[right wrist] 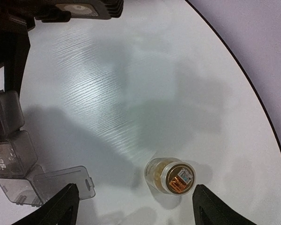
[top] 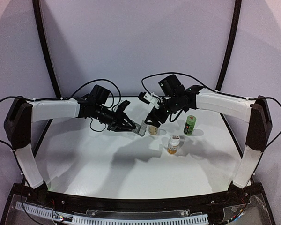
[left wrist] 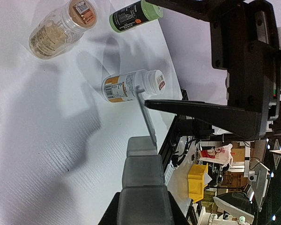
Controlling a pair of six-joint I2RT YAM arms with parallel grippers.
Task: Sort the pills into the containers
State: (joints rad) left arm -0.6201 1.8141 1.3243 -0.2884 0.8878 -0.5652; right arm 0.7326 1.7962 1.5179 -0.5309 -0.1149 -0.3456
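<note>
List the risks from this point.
1. The right gripper hangs open over the clear bottle, which sits off-centre between its fingers; closing could tip it.
2. The left gripper holds the pill box by one end, close to the right gripper; a bump could twist it loose.
3. Only one lid is open, a small target for pills.

Robot lab, looking like a test cell.
White table (top: 131,173) sitting inside a pale tent backdrop (top: 131,37); yellow bin (left wrist: 197,174) and cardboard boxes (left wrist: 235,153) piling up beyond the edge.
</note>
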